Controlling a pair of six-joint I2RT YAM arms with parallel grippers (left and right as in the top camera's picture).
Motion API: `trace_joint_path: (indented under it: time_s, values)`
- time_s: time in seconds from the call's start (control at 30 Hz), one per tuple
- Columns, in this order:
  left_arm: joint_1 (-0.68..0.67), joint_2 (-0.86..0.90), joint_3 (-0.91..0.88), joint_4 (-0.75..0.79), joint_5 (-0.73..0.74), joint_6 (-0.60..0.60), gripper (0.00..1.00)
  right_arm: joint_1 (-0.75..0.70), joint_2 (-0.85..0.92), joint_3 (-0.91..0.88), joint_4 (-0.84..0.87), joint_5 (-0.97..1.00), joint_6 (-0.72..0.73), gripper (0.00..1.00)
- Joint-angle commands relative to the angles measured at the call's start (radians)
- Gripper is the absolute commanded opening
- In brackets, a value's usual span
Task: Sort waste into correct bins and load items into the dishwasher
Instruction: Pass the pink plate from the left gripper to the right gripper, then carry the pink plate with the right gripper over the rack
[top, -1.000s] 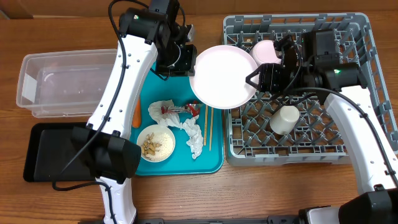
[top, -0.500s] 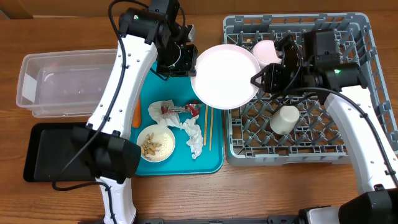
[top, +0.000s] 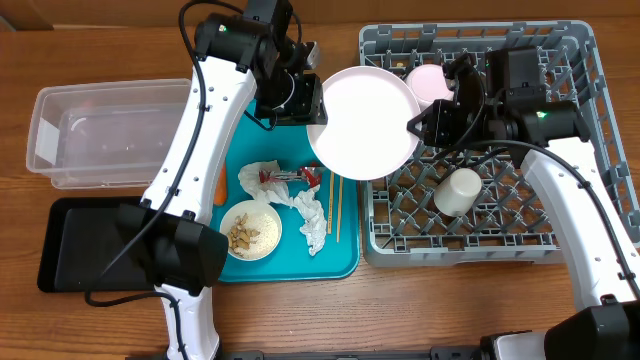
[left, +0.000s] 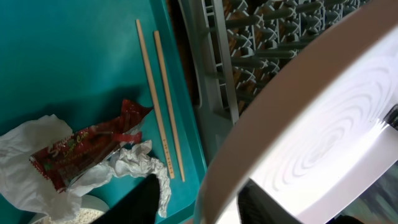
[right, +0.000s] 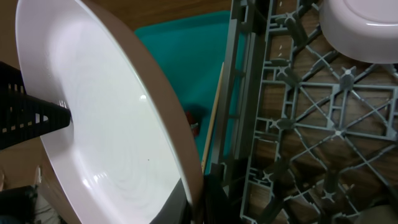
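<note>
The brown wooden bench holds a teal tray and a grey rack. The left arm reaches over the teal tray. The left pincer has its jaws apart, around the left rim of the round plate. The plate hangs almost flat, face up, between both pincers. The right pincer is clamped on its right rim. The chopsticks lie on the near side of the left pincer, their long way running toward it.
</note>
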Motion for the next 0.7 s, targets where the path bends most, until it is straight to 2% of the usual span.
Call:
trace_joint_path:
  time_s: [0.0, 0.47, 0.67]
  values:
    - [-0.003, -0.025, 0.02, 0.005, 0.015, 0.011, 0.49, 0.0, -0.001, 0.0, 0.014, 0.031, -0.003, 0.04]
    - [0.039, -0.028, 0.035, 0.001, 0.014, 0.013, 0.59, 0.0, -0.001, 0.001, 0.101, 0.322, 0.034, 0.04]
    - [0.047, -0.028, 0.035, -0.004, 0.008, 0.034, 0.6, 0.0, -0.003, 0.015, 0.103, 0.585, 0.08, 0.04]
